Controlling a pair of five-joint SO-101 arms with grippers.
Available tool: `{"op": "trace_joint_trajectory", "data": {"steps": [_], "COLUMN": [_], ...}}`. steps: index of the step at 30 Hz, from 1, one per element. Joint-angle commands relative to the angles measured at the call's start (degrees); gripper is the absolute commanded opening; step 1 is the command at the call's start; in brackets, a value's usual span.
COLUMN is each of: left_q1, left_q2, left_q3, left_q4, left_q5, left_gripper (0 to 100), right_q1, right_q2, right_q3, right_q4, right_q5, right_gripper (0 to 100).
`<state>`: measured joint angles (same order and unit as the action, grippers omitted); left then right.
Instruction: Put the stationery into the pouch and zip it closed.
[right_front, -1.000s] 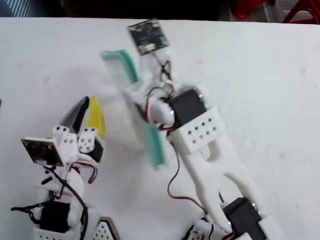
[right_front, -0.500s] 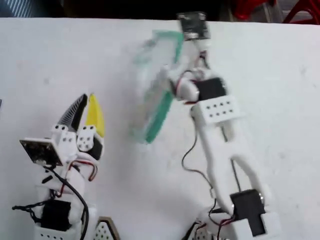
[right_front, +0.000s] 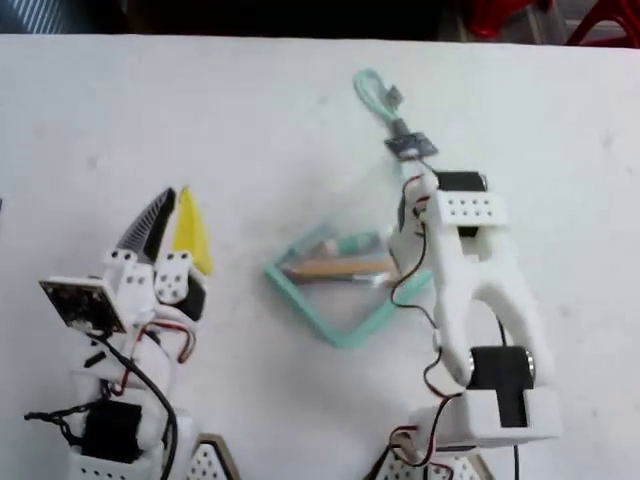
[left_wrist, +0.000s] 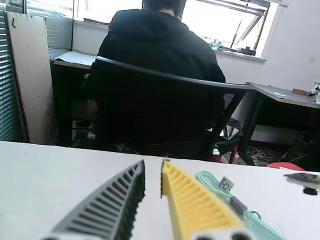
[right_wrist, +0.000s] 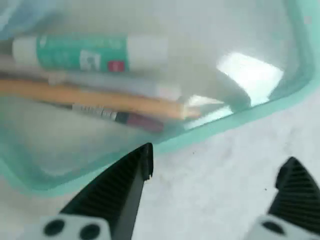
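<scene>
A clear pouch (right_front: 335, 290) with a teal rim lies flat on the white table, and the right arm (right_front: 462, 215) stands over its right end. Inside it are a glue stick (right_wrist: 82, 52), a wooden pencil (right_wrist: 95, 99) and a dark pen (right_wrist: 117, 117). My right gripper (right_wrist: 217, 160) hangs open just above the pouch's teal edge (right_wrist: 225, 122), holding nothing. A teal strap loop (right_front: 372, 88) with a small tag lies beyond that arm. Left of the pouch, my left gripper (right_front: 172, 192) rests with its black and yellow fingers slightly apart, also seen in its wrist view (left_wrist: 152, 162).
The table's far edge (right_front: 200, 36) runs across the top of the high view. A black chair (left_wrist: 165, 115) stands beyond it. Bare white table (right_front: 560, 150) stretches to the right of the right arm and between the left gripper and the pouch.
The right arm swung rightwards with the pouch raised. The pouch now lies flat on the table and the right gripper is open over it. The left arm has not moved.
</scene>
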<state>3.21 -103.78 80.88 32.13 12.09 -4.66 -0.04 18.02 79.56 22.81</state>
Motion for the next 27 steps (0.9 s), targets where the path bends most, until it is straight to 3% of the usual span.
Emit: {"op": "trace_joint_trajectory", "data": {"steps": [1, 5, 7, 10, 17, 27], "left_q1": [2.0, 3.6, 3.4, 3.1, 3.1, 2.2], "left_q2": [0.7, 0.7, 0.7, 0.7, 0.7, 0.7], "left_q3": [0.7, 1.0, 1.0, 1.0, 1.0, 0.8], "left_q4": [-1.6, -1.5, -1.4, -1.3, -1.3, -1.3], "left_q5": [0.3, -2.6, -2.1, -1.2, -1.2, -1.2], "left_gripper": [9, 8, 8, 8, 8, 8], "right_q1": [1.8, -0.9, -2.3, -4.9, -10.6, -24.7], "right_q2": [-5.1, -8.7, -9.3, -8.7, -7.9, -7.8], "right_q3": [-5.7, -6.2, -3.7, 2.7, 14.9, 20.1], "right_q4": [6.8, 11.7, 12.6, 10.4, 7.3, -7.5], "right_q5": [4.5, 11.8, 14.9, 17.8, 18.0, 15.0], "right_gripper": [32.8, 0.0, 8.2, 0.9, 1.8, 1.8]}}
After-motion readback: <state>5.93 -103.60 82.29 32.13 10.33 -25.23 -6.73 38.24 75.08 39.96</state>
